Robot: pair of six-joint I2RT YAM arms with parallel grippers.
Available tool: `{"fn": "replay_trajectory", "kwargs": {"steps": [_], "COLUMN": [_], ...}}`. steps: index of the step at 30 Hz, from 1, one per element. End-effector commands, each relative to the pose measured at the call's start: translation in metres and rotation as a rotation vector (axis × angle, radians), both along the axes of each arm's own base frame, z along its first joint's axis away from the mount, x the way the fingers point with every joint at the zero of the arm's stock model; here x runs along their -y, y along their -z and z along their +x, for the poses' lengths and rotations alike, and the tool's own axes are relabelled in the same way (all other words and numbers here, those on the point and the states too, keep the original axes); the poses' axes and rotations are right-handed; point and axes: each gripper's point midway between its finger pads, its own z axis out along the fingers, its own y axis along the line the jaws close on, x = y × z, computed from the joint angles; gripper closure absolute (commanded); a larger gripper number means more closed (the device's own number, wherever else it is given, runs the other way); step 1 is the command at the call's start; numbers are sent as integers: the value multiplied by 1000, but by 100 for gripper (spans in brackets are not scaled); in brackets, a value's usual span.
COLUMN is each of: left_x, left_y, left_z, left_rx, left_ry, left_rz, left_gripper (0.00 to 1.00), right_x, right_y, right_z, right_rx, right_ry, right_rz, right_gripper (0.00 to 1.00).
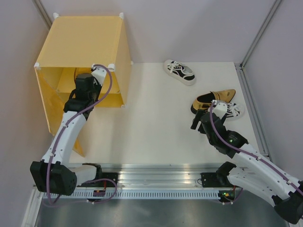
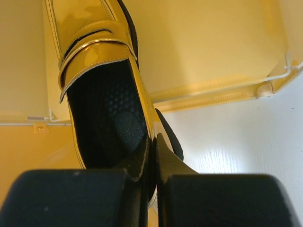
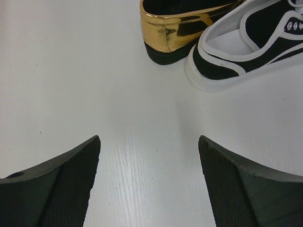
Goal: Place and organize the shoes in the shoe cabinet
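The yellow-orange shoe cabinet [image 1: 80, 40] stands at the back left with its door swung open. My left gripper [image 1: 84, 78] reaches into its opening and is shut on the side wall of a gold loafer [image 2: 94, 42]; in the left wrist view the gripper [image 2: 154, 138] pinches the rim by the heel, with the toe pointing into the cabinet [image 2: 213, 42]. My right gripper [image 1: 196, 118] is open and empty, well above the table. Just ahead of it [image 3: 149, 139] lie the second gold loafer [image 1: 215, 98] [image 3: 175, 28] and a white sneaker [image 1: 232, 109] [image 3: 246, 47], side by side. Another white sneaker [image 1: 180, 72] lies at the back centre.
The open cabinet door [image 1: 52, 111] hangs at the left beside my left arm. A metal frame post [image 1: 253, 42] and the table's right edge run along the right. The arm rail [image 1: 156, 182] lies along the near edge.
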Motion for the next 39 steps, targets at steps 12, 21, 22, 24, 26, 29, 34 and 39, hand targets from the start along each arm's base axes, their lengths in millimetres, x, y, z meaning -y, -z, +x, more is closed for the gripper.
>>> {"fn": "replay_trajectory", "kwargs": {"steps": [12, 21, 22, 24, 26, 29, 34, 39], "left_x": [-10, -13, -12, -12, -13, -13, -10, -1], "left_y": [-75, -72, -71, -71, -69, -68, -70, -75], "left_z": [44, 54, 55, 56, 57, 57, 51, 41], "left_rx": [307, 308, 307, 312, 307, 309, 317, 344], "left_ry": [107, 107, 108, 106, 103, 95, 101, 115], "left_rz": [178, 198, 196, 185, 185, 176, 145, 66], "left_gripper": [97, 89, 87, 85, 82, 80, 63, 45], "right_x": [-14, -18, -19, -20, -21, -21, -21, -21], "right_y": [-9, -5, -4, -3, -1, 0, 1, 3], "right_z": [2, 3, 3, 3, 2, 1, 1, 1], "right_rx": [-9, -27, -32, -36, -43, -47, -46, -44], "right_ry": [-58, -71, -71, -77, -83, -84, -84, -82], "right_rz": [28, 29, 28, 31, 30, 33, 33, 34], "right_gripper": [12, 12, 12, 12, 12, 12, 12, 12]}}
